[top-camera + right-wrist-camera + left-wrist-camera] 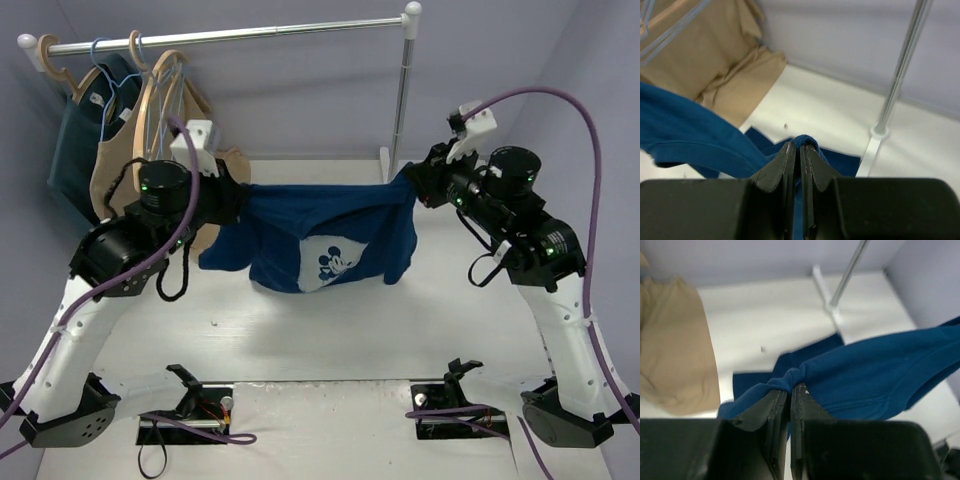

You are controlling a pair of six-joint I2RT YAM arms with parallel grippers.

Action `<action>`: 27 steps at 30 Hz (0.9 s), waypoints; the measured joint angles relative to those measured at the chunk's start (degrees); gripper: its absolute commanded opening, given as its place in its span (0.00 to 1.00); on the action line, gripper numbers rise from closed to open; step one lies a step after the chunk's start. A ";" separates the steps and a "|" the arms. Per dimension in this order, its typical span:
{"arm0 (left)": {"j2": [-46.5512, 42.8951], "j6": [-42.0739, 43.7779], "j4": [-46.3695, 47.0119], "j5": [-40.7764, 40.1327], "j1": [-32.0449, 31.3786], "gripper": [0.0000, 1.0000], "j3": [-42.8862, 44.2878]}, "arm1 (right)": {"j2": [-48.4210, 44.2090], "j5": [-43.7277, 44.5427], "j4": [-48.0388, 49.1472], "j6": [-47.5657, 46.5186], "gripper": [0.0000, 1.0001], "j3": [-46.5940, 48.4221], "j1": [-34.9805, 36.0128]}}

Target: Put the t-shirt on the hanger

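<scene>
T-shirt (pixel 330 235), centre frame, hangs stretched in mid-air between the arms. Left gripper (pixel 790 390) is pressed together on a bunched edge at the shirt's left end; right gripper (pixel 801 147) likewise pinches the right end. Hanger (pixel 104 62), upper left on the rail (pixel 230 35), is well apart from the shirt. The shirt is lifted; hanging it appears not yet begun.

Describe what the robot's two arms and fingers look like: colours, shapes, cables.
The left arm and right arm have white lower links, black round joints with green lights, and black bases. A purple cable trails along each. White brackets top the wrists. The fingers are flat black.
</scene>
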 measured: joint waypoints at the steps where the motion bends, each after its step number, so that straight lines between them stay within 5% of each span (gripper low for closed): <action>1: -0.17 -0.61 -0.63 0.57 0.00 0.00 -2.08 | -0.66 -0.74 0.13 0.52 0.00 -2.12 0.00; 12: 0.46 -6.99 8.31 1.51 2.08 0.02 -40.17 | 4.92 -2.62 6.05 6.21 0.00 -30.45 -1.22; 15: 5.53 -7.65 11.82 2.89 6.43 0.21 -43.08 | 11.08 -2.71 7.74 7.26 0.00 -32.74 -4.07; 17: 9.11 -7.80 15.10 3.96 9.35 0.33 -42.99 | 15.58 -2.45 9.99 7.69 0.14 -32.48 -6.03; 18: 10.82 -7.61 16.50 4.42 10.56 0.50 -42.71 | 17.73 -2.10 10.21 8.04 0.22 -31.67 -6.62; 21: 14.88 -6.34 17.07 5.05 12.90 0.66 -39.10 | 23.93 -0.81 9.99 8.98 0.43 -26.62 -7.69; 25: 16.52 -3.50 16.26 6.80 13.07 0.67 -29.77 | 27.10 -0.33 9.86 9.14 0.70 -19.08 -7.06; 27: 15.52 -1.70 14.97 7.89 12.90 0.67 -24.96 | 26.14 0.26 9.84 8.76 0.74 -16.87 -5.99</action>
